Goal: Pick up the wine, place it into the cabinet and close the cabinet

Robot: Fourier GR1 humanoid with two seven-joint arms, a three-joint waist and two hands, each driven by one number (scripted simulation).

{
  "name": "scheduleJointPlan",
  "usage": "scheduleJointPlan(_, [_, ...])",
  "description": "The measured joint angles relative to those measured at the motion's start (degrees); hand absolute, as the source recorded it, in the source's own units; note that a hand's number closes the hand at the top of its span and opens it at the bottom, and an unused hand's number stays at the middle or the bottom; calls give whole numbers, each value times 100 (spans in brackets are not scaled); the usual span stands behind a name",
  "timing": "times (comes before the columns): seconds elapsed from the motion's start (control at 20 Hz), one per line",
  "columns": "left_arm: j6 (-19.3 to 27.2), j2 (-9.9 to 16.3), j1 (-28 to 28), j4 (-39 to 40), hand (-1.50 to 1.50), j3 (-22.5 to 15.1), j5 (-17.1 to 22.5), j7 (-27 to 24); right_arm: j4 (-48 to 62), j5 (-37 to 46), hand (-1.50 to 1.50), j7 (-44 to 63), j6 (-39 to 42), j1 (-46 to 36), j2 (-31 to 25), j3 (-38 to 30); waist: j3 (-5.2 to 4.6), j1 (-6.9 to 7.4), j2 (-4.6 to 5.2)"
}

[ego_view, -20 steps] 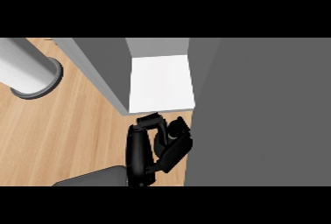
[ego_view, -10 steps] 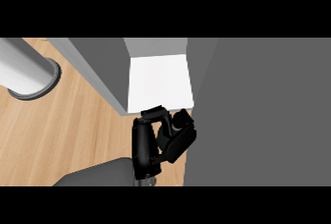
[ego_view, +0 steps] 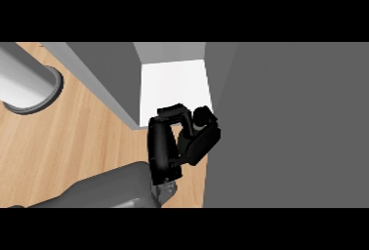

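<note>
Nearest, at six o'clock, a grey forearm point(ego_view: 119, 193) comes in from the lower edge and slants up toward one o'clock. It ends in the left hand point(ego_view: 167, 146), black, just below the middle of the view. The thumb is curled in on the three o'clock side. A finger point(ego_view: 173, 112) is bent across the top at twelve o'clock, so the tips lie close together. Only a small greyish patch shows between them, and I cannot tell what it is.

I cannot pick out the wine in this view. So I cannot tell where it is, how its long axis runs or which way it points.

Under the arm lies the wooden counter point(ego_view: 72, 146), filling the seven to ten o'clock part. The fingertips reach the front edge of the cabinet point(ego_view: 108, 73). Its white inner floor point(ego_view: 173, 80) runs from the hand toward twelve o'clock, between a grey side wall at eleven o'clock and a broad dark grey panel point(ego_view: 288, 122) that fills the whole three o'clock side. The thumb lies right against that panel's edge.

Farthest, at ten o'clock, a pale grey cylinder point(ego_view: 22, 73) stands upright on the counter on a wider round base, well apart from the hand.
</note>
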Motion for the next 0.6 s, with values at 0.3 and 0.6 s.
scheduleJointPlan(0.3, [-18,-31,-193,290,150,101,362,-90,15,-7,-150,-11,13,-59,17,53,0,-39,29])
scheduleJointPlan(0.6, [-233,-19,-373,778,150,97,713,-184,42,-74,-150,5,57,-133,-36,40,4,-75,50])
